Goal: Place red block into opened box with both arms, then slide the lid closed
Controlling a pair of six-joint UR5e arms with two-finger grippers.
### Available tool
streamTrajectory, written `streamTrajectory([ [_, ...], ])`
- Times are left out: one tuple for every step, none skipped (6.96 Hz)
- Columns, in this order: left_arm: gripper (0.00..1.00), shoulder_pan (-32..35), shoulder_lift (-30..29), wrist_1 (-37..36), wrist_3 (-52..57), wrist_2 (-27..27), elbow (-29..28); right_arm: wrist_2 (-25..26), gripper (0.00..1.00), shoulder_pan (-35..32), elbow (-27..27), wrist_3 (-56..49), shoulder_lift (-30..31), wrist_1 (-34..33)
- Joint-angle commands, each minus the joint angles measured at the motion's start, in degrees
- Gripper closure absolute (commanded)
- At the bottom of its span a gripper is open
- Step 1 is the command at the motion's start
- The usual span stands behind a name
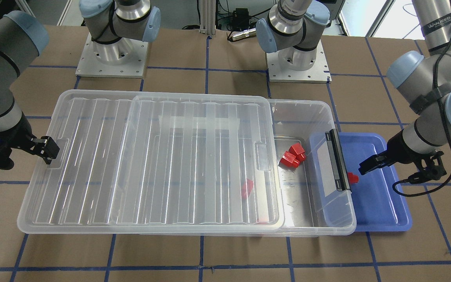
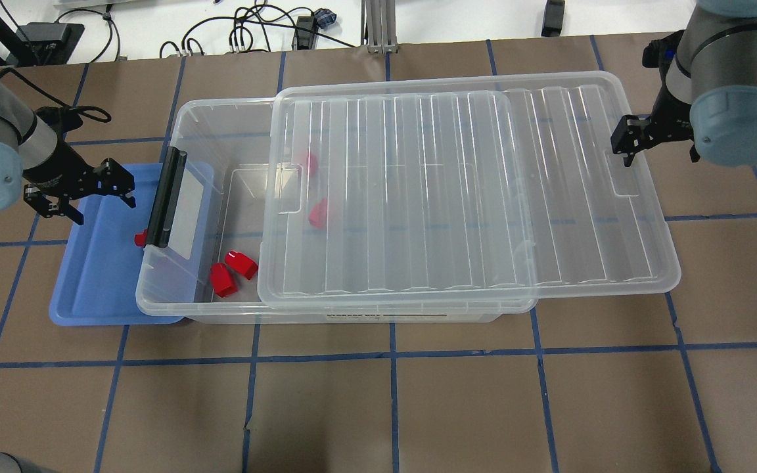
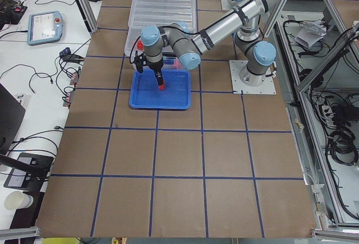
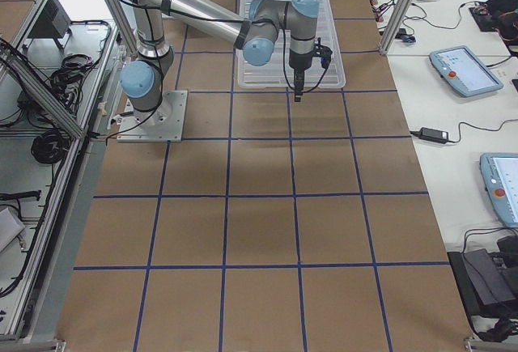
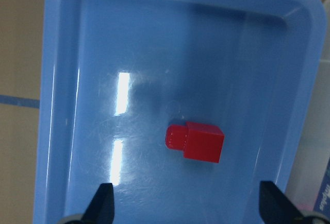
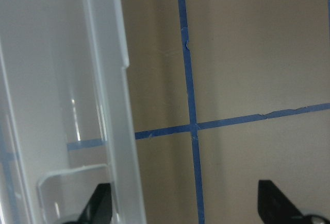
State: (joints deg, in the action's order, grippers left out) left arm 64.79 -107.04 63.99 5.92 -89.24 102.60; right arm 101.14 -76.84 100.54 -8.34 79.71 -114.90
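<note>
One red block (image 5: 195, 141) lies beneath the spread left claw (image 5: 186, 185).

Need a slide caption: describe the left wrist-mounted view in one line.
Open left tool hovers above a lone red block lying in the blue tray.

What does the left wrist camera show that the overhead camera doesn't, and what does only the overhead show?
Only the left wrist view: the red block whole, stud included, ahead of the left gripper, jaws open. Only the overhead: the whole box, its lid slid partway off, more red blocks inside, and the right gripper at the lid's edge. Both: the blue tray holding that block, half hidden overhead.
</note>
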Motion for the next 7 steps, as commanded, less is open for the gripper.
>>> streamTrajectory([
  [0.00, -0.1, -3.3, -1.2, -2.2, -0.8, -2.3, -0.1, 0.00, 0.3, -0.2, -1.4, 0.0, 1.2],
  [0.00, -1.7, -4.4, -1.1, -3.4, -2.5, -3.3, 0.0, 0.00, 0.3, -0.4, -1.5, 0.0, 2.6],
  [0.00, -2.5, -4.2, -1.4, -10.1, -2.6, -2.9, 0.2, 0.00, 0.4, -0.8, -1.6, 0.0, 3.9],
  [0.00, -2.5, -4.4, -0.9, -21.8, -3.0, -2.4, 1.0, 0.00, 1.0, -0.8, -2.6, 0.0, 3.9],
  [0.00, -1.8, -4.4, -1.0, -31.1, -2.7, -0.1, 1.2, 0.00, 1.9, -0.8, -8.0, 0.0, 3.9],
  [0.00, -1.6, -3.6, -2.1, -41.5, -2.4, 3.1, 1.2, 0.00, 2.1, -1.0, -8.5, 0.0, 4.0],
  [0.00, -1.4, -4.8, -6.2, -45.3, -2.2, 4.2, 1.2, 0.00, 2.1, -1.0, -8.5, 0.0, 3.9],
])
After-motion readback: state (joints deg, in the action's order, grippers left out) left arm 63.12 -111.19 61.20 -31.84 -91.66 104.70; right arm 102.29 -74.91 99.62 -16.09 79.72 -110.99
